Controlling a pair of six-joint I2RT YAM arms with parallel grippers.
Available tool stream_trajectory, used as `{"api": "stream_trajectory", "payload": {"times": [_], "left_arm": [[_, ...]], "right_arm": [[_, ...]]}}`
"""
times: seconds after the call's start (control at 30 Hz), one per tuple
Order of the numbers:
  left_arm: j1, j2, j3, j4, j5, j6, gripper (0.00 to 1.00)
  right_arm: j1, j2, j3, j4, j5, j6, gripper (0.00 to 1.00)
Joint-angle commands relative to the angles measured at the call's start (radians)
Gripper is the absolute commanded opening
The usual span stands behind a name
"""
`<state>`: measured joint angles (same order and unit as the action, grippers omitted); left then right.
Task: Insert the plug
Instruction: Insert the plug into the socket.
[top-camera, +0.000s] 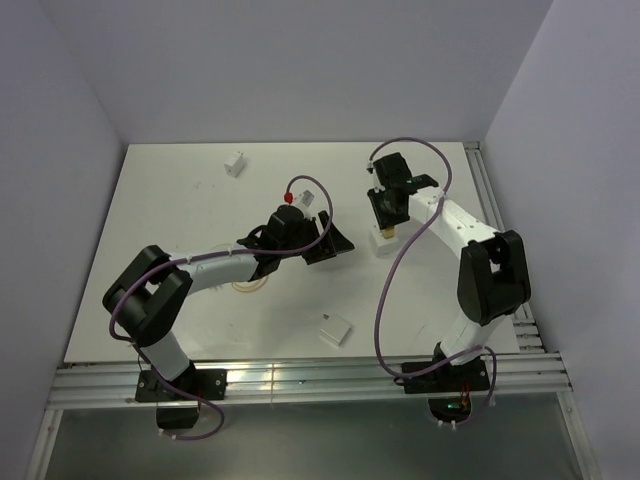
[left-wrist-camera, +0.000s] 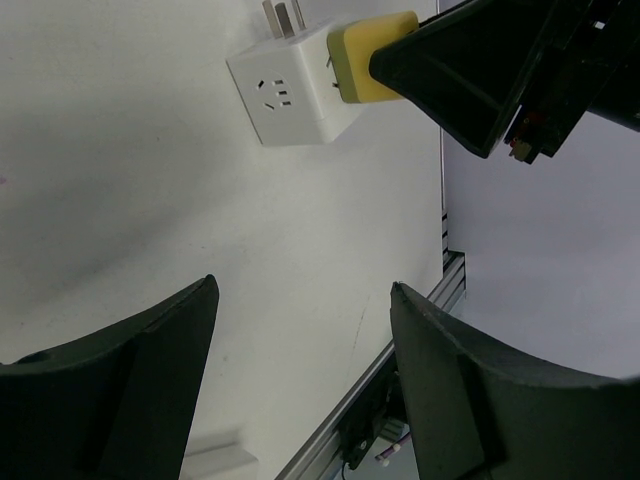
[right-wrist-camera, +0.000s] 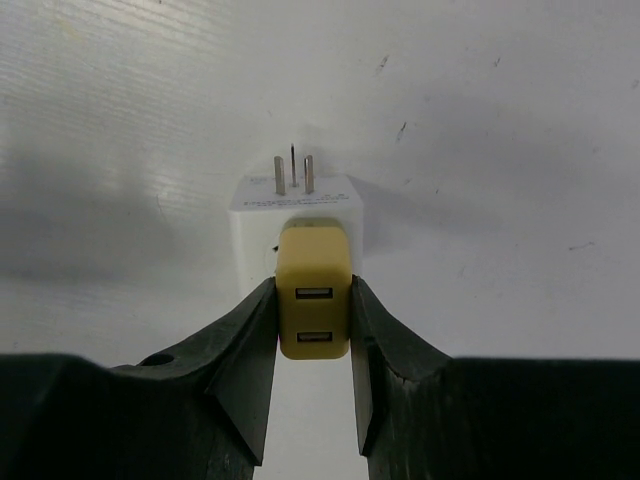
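Note:
My right gripper (right-wrist-camera: 313, 287) is shut on a yellow plug (right-wrist-camera: 313, 290) that has two USB ports facing the camera. The plug meets the side of a white socket cube (right-wrist-camera: 250, 225), whose own metal prongs (right-wrist-camera: 293, 172) point away from me. In the left wrist view a narrow gap shows between the yellow plug (left-wrist-camera: 375, 55) and the socket cube (left-wrist-camera: 290, 95), with a thin prong crossing it. From above, the right gripper (top-camera: 388, 222) stands over the cube (top-camera: 380, 242) at the table's right middle. My left gripper (top-camera: 325, 243) is open and empty just left of it; its fingers (left-wrist-camera: 130, 400) frame bare table.
A small white adapter (top-camera: 236, 163) lies at the back left and a white block (top-camera: 334, 329) near the front middle. A red-tipped cable (top-camera: 290, 198) arcs over the left wrist. Aluminium rails (top-camera: 500, 230) run along the right and near edges.

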<state>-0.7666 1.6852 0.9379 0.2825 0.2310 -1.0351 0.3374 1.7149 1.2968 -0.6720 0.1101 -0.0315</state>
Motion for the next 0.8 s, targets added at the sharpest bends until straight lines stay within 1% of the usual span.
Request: {"api": "stream_trajectory", "payload": {"times": [0.0, 0.03, 0.07, 0.27, 0.37, 0.6, 0.77], "left_arm": [[-0.003, -0.001, 0.007, 0.044, 0.011, -0.01, 0.74], [-0.003, -0.007, 0.006, 0.041, 0.01, -0.008, 0.74], [-0.003, -0.009, 0.004, 0.038, 0.007, -0.006, 0.74], [-0.005, -0.018, -0.004, 0.035, 0.008, 0.001, 0.75], [-0.005, -0.015, -0.008, 0.043, 0.013, -0.003, 0.75], [-0.005, -0.036, -0.014, 0.027, 0.008, 0.004, 0.75], [-0.005, -0.053, -0.013, 0.015, 0.001, 0.017, 0.75]], "right_arm": [[-0.026, 0.129, -0.071, -0.047, -0.095, 0.007, 0.0], [-0.052, 0.13, -0.08, -0.044, -0.131, -0.002, 0.0], [-0.06, 0.13, -0.089, -0.041, -0.136, -0.008, 0.0], [-0.069, 0.141, -0.175, -0.001, -0.124, -0.013, 0.0], [-0.058, 0.144, -0.174, -0.014, -0.112, -0.015, 0.0], [-0.075, 0.146, -0.191, -0.027, -0.158, 0.005, 0.0], [-0.072, 0.098, -0.183, 0.009, -0.165, 0.028, 0.0]]}}
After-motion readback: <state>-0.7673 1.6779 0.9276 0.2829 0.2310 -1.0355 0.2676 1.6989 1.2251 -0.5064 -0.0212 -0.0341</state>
